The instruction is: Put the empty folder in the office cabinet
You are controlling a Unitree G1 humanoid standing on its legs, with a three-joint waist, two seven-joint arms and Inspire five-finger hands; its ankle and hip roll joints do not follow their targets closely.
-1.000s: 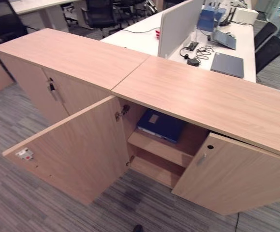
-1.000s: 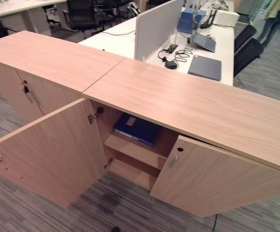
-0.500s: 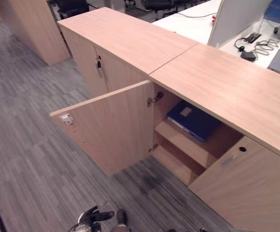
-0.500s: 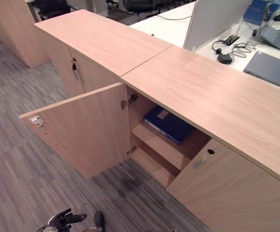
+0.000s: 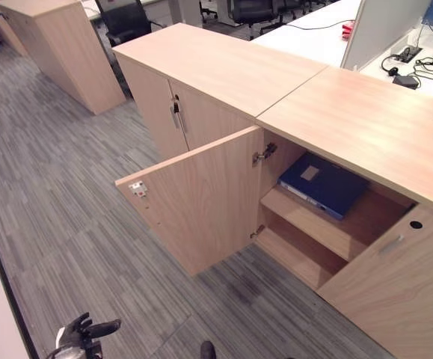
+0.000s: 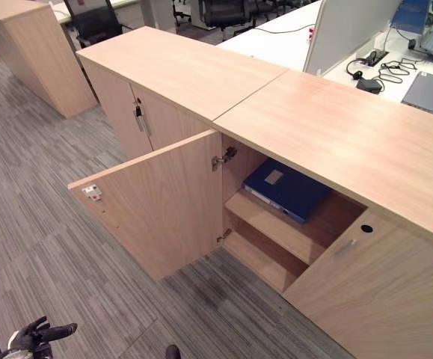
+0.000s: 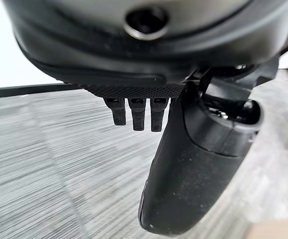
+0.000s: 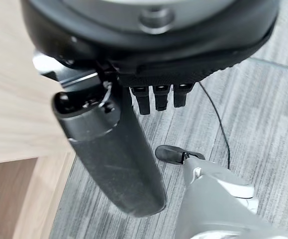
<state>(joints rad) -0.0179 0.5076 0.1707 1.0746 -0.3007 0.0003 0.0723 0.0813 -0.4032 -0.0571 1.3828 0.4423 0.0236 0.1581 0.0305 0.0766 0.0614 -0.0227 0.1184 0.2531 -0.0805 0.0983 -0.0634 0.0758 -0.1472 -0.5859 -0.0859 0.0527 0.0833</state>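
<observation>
Left hand [image 5: 81,334] is seen low over the carpet [image 5: 66,224], fingers spread, nothing held. Cabinet [image 6: 336,142] stands with left door [image 6: 164,202] swung open. Blue folder [image 6: 285,188] is laid flat on the upper shelf [image 6: 276,228]. Right hand [image 8: 114,149] is held empty, fingers straight.

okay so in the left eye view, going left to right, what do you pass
Left hand → open cabinet door → blue folder on the upper shelf → closed right door.
</observation>
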